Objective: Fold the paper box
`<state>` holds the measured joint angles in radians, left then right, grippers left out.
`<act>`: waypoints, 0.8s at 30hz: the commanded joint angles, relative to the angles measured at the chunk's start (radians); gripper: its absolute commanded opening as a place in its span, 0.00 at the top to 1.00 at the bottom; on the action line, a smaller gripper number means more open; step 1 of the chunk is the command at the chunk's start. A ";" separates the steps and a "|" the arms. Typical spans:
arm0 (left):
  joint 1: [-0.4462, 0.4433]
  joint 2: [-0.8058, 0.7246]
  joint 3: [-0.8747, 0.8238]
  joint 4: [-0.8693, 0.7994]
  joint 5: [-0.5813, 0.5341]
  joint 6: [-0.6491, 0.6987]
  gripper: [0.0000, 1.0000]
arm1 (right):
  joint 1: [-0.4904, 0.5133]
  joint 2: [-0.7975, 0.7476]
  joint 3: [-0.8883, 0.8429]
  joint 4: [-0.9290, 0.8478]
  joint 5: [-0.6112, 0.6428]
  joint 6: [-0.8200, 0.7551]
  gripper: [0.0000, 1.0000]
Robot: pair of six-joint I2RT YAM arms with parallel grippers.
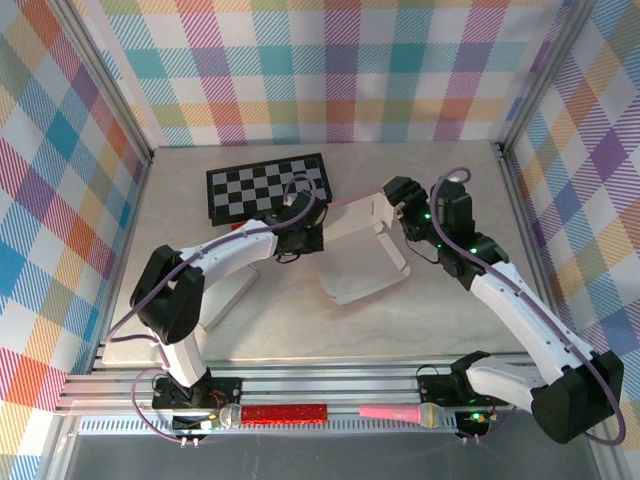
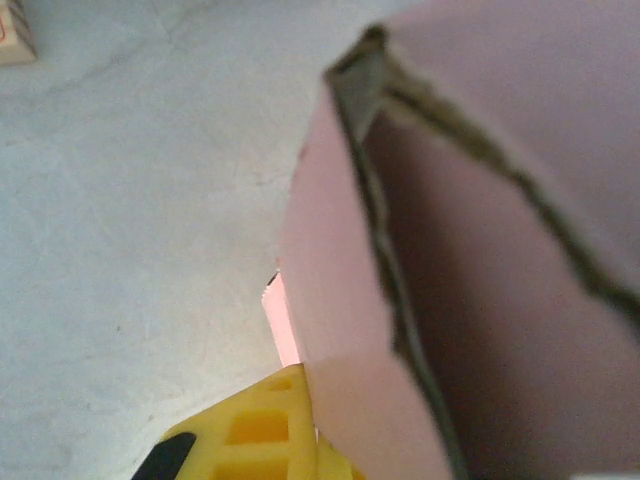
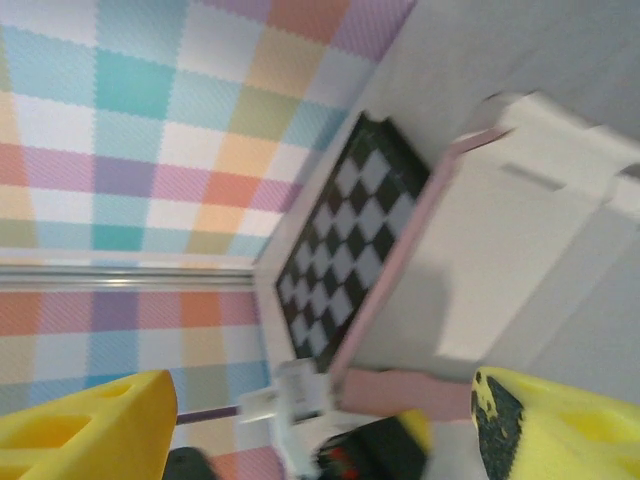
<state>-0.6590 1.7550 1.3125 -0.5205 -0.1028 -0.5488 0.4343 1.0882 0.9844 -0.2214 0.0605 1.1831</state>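
Box sits mid-worktop, half formed. The left hand is clamped on the box's left wall, probably to brace it upright. The right hand hangs open at the box's far right corner, holding nothing, likely ready to press a flap. A chessboard lies just behind the box's left side, crowding the left arm.

White links, black joints, purple cables, yellow tool fingers.
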 commanded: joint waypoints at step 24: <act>0.082 -0.041 0.003 -0.171 0.200 0.238 1.00 | 0.104 0.042 -0.157 0.135 0.045 0.208 0.25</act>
<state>-0.5739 1.7439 1.3399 -0.7403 0.1104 -0.3241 0.4759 1.1088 0.8677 -0.2829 0.0322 1.2507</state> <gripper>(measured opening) 0.044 0.747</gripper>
